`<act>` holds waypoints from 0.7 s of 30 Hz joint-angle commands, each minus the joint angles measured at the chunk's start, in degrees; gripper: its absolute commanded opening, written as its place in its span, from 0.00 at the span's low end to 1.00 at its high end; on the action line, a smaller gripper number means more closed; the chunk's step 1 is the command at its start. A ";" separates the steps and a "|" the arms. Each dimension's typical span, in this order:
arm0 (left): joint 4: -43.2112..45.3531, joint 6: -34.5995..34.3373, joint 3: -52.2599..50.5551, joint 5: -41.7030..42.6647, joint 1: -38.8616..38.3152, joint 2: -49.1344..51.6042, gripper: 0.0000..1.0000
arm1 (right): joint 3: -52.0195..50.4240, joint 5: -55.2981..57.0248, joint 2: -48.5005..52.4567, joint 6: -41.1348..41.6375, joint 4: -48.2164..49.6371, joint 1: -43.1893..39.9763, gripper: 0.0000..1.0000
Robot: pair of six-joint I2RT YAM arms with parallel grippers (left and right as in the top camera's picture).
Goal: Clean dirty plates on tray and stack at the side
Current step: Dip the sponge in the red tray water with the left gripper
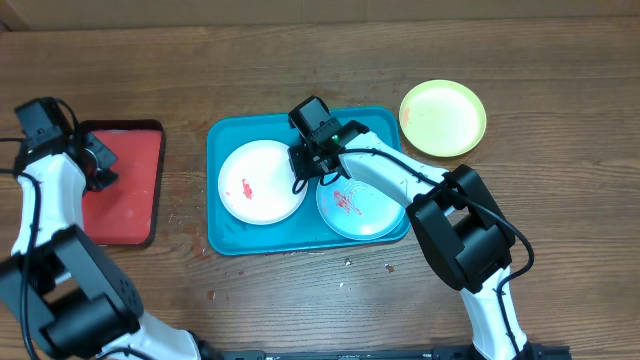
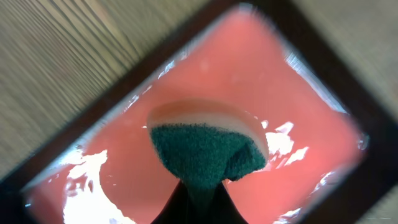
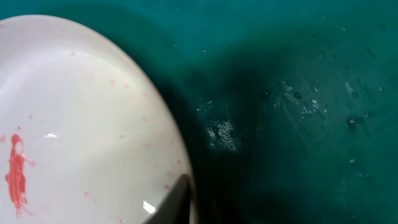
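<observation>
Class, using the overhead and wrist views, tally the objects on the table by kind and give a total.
Plates: 3 (white plate, pale mint plate, yellow-green plate)
Trays: 2 (teal tray, red tray)
Sponges: 1 (sponge)
Total: 6

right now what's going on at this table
Two robot arms are cleaning plates. The left fingers hold a sponge over the red tray. The right fingers are shut at the white plate's rim on the teal tray, beside the mint plate; both plates show red smears. The yellow-green plate lies off the tray, on the table.
</observation>
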 commanded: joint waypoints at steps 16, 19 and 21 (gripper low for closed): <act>-10.36 2.67 3.06 6.27 -0.46 -8.15 0.04 | -1.18 0.87 0.20 3.65 1.57 -0.07 0.04; -6.10 2.99 -0.92 5.25 -0.46 -4.85 0.04 | -1.22 0.92 0.20 3.61 1.73 -0.07 0.04; -6.88 3.26 -0.66 5.75 -0.39 -3.19 0.04 | -1.22 0.90 0.20 3.61 1.49 -0.07 0.04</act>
